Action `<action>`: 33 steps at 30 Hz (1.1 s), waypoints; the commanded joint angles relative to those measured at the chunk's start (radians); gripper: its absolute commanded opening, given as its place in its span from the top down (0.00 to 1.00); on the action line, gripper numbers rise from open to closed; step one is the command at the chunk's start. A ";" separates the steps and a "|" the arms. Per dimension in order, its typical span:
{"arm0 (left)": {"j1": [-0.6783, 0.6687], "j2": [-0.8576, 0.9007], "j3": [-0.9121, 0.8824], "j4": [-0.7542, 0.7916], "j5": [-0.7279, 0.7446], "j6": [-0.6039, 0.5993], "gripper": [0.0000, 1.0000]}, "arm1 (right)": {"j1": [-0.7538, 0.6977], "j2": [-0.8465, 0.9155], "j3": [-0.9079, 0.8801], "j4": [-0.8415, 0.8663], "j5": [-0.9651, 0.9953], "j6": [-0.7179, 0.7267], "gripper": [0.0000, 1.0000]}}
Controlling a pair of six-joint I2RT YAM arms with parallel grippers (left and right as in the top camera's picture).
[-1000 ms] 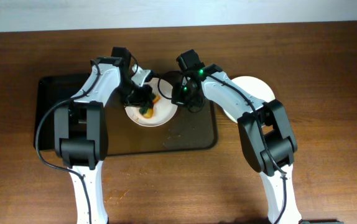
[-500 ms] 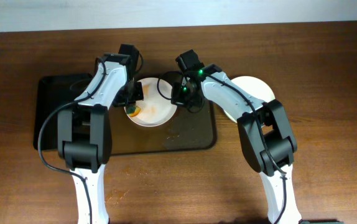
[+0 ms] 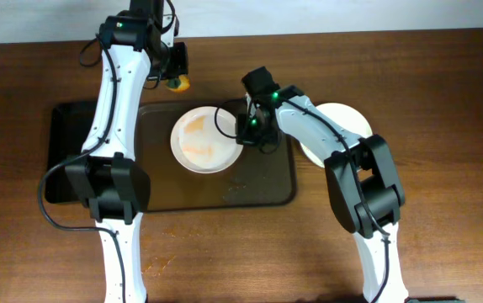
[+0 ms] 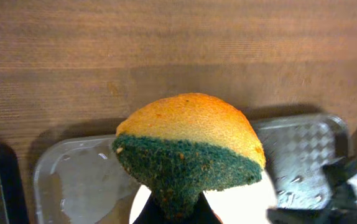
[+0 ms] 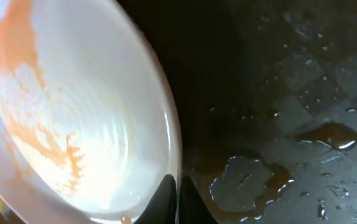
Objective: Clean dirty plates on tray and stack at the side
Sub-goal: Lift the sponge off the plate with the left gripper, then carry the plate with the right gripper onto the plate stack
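A white plate (image 3: 205,140) smeared with orange sauce lies on the dark wet tray (image 3: 250,187). My right gripper (image 3: 247,127) is shut on the plate's right rim; in the right wrist view the fingers (image 5: 178,194) pinch the rim of the plate (image 5: 73,106). My left gripper (image 3: 172,69) is raised beyond the tray's far edge, shut on an orange and green sponge (image 3: 179,82). In the left wrist view the sponge (image 4: 188,146) fills the middle, with the plate (image 4: 247,208) below it. A clean white plate (image 3: 347,124) sits on the table right of the tray.
A black tray (image 3: 66,147) adjoins the left end of the wet tray. Puddles of brownish water (image 5: 250,180) lie on the tray right of the plate. The wooden table (image 3: 443,168) extends on all sides.
My left gripper lifted the sponge off the plate and moved it away past the tray's far edge. The plate's orange smear is now uncovered. The right gripper stayed on the rim.
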 commanded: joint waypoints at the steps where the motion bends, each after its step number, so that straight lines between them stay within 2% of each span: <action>1: 0.001 -0.003 0.000 -0.011 -0.021 0.078 0.97 | -0.008 -0.171 -0.001 -0.050 0.052 -0.130 0.96; 2: 0.001 0.001 0.000 -0.011 -0.036 0.077 0.91 | 0.000 -0.212 -0.001 -0.079 0.128 -0.130 0.96; 5: 0.001 0.014 0.000 -0.012 -0.039 0.077 0.89 | 0.039 -0.315 -0.001 -0.152 0.332 -0.129 0.96; 7: 0.001 0.031 0.000 -0.012 -0.038 0.077 0.89 | 0.058 -0.330 -0.001 -0.157 0.368 -0.072 0.95; 9: 0.001 0.050 0.000 -0.016 -0.038 0.077 0.89 | 0.057 -0.289 -0.006 -0.135 0.361 0.035 0.70; 11: 0.001 0.063 0.000 -0.024 -0.038 0.077 0.89 | 0.057 -0.227 -0.010 -0.091 0.312 0.048 0.54; 17: 0.001 0.069 0.000 -0.027 -0.038 0.077 0.89 | 0.057 -0.042 -0.010 -0.002 0.172 0.087 0.51; 19: 0.001 0.069 0.000 -0.027 -0.038 0.077 0.89 | 0.057 -0.001 -0.010 0.016 0.150 0.113 0.51; 20: 0.001 0.069 0.000 -0.027 -0.038 0.077 0.89 | 0.057 0.017 -0.010 0.023 0.142 0.135 0.56; 23: 0.001 0.069 0.000 -0.027 -0.038 0.077 0.89 | 0.057 0.031 -0.010 0.031 0.131 0.161 0.76; 25: 0.001 0.069 0.000 -0.027 -0.038 0.077 0.89 | 0.060 0.031 -0.010 0.040 0.108 0.176 0.83; 27: 0.001 0.069 0.000 -0.027 -0.038 0.077 0.89 | 0.071 0.031 -0.013 0.032 0.101 0.198 0.96; 31: 0.000 0.069 0.000 -0.027 -0.038 0.077 0.89 | 0.076 0.015 -0.012 0.019 0.100 0.188 0.96; 33: 0.001 0.069 0.000 -0.026 -0.038 0.077 0.89 | 0.061 -0.053 -0.010 -0.021 0.150 0.150 0.96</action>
